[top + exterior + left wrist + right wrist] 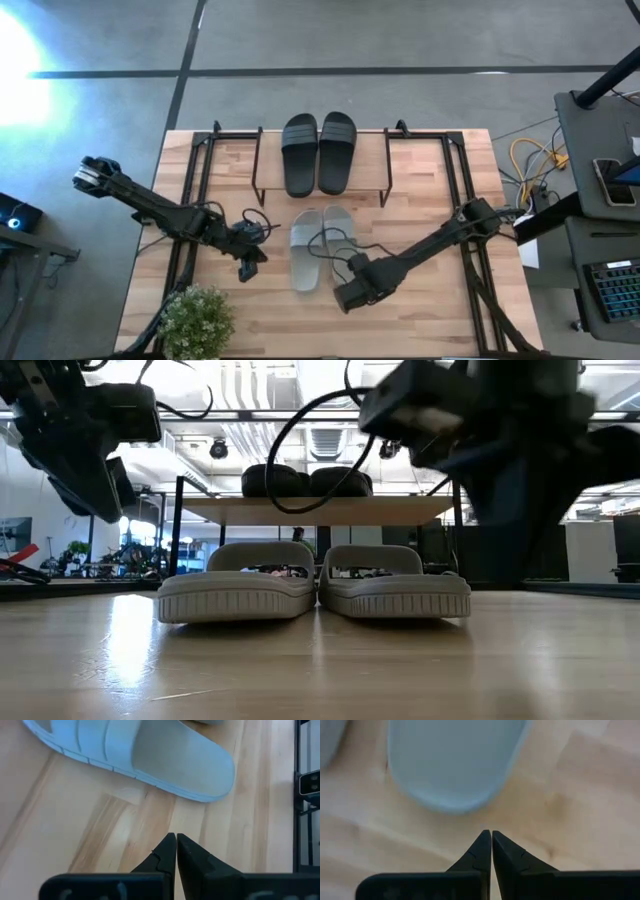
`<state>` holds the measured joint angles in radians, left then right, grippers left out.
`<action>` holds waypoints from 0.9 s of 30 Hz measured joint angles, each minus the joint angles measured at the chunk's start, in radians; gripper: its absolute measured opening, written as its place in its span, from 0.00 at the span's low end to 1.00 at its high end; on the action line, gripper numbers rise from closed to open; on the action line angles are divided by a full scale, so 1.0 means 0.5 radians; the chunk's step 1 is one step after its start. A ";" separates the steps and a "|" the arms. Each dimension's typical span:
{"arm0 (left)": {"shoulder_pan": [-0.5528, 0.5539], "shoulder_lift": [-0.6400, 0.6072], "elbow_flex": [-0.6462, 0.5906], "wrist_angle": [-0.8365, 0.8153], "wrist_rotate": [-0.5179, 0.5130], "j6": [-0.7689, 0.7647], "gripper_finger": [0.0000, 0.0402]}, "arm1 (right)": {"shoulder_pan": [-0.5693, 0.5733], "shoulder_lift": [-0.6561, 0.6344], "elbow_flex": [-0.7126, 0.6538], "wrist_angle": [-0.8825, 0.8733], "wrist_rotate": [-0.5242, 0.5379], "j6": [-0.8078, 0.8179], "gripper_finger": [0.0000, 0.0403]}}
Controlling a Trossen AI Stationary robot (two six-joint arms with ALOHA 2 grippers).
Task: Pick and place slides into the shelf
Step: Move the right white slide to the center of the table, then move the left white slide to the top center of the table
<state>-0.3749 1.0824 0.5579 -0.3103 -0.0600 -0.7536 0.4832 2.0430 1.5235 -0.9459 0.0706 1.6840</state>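
Slides of two colours are seen on the light wooden bench (420, 300). The high view alone shows the whole layout: two black rubber slides (318, 152) lie side by side on the light wood plank top of the low shelf with thin black wire legs (372, 160), and two pale grey-green slides (322, 246) lie together on the bench just in front of it. The low view instead shows the ribbed soles and wide arched straps of the pale pair (314, 582), with the shelf (400, 510) and the dark pair (305, 481) behind.

The left tool (176, 840) has its fingers pressed together, holds nothing and hovers above bare wood near one pale slide. The right tool (491, 837) is also pressed together and empty, just before the rounded end of the other pale slide (455, 760). A small green potted plant (196, 320) stands at the bench's near left corner.
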 joint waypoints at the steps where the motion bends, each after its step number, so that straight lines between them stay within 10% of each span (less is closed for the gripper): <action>1: -0.001 0.026 0.000 0.030 0.001 0.000 0.00 | -0.012 0.000 -0.011 0.000 0.049 -0.001 0.02; 15: -0.001 0.343 0.008 0.275 -0.001 0.019 0.00 | -0.195 0.000 -0.018 0.204 0.129 -0.424 0.02; 27: -0.029 0.318 0.011 0.475 0.014 0.199 0.00 | -0.009 -0.095 0.011 -0.260 0.282 -0.042 0.02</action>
<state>-0.3896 1.2415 0.5636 -0.0728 -0.0532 -0.6541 0.4786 1.9956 1.5291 -1.0761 0.2118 1.6632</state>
